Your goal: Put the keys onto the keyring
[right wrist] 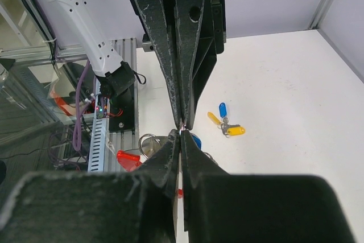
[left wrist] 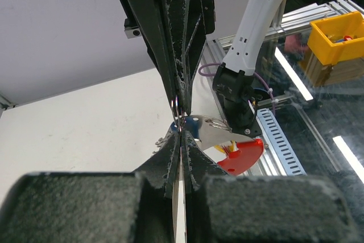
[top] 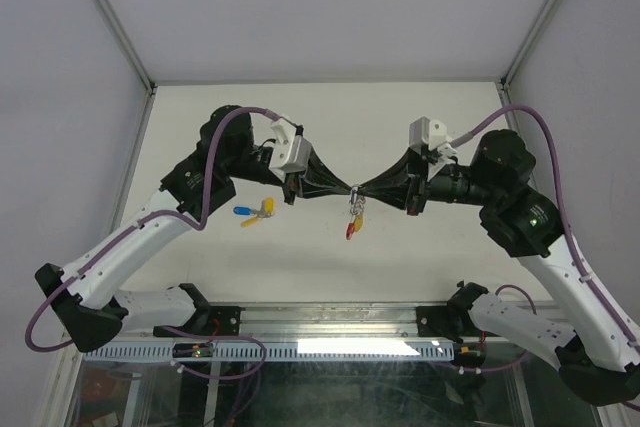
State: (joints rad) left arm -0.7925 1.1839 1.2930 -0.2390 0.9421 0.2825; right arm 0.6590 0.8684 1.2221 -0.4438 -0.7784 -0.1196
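Observation:
Above the table's middle my left gripper (top: pixel 348 189) and right gripper (top: pixel 362 189) meet tip to tip, both shut on the keyring's thin metal loop (left wrist: pixel 177 106). The keyring (top: pixel 353 222) hangs under them, with its red crescent (left wrist: pixel 244 155) lowest and a blue-tagged key (left wrist: pixel 191 123) beside a silvery plate. In the left wrist view my left gripper (left wrist: pixel 181 133) has its pads pressed together. The right wrist view shows the right gripper (right wrist: pixel 181 135) the same, with the red crescent (right wrist: pixel 128 159) below. Three keys (top: pixel 255 212) lie bunched on the table to the left: one blue tag (right wrist: pixel 222 108), two yellow.
The white table (top: pixel 450 127) is walled by grey panels and metal posts at the back and sides. An aluminium rail (top: pixel 330 347) with both arm bases runs along the near edge. A yellow bin (left wrist: pixel 335 38) stands beyond the table.

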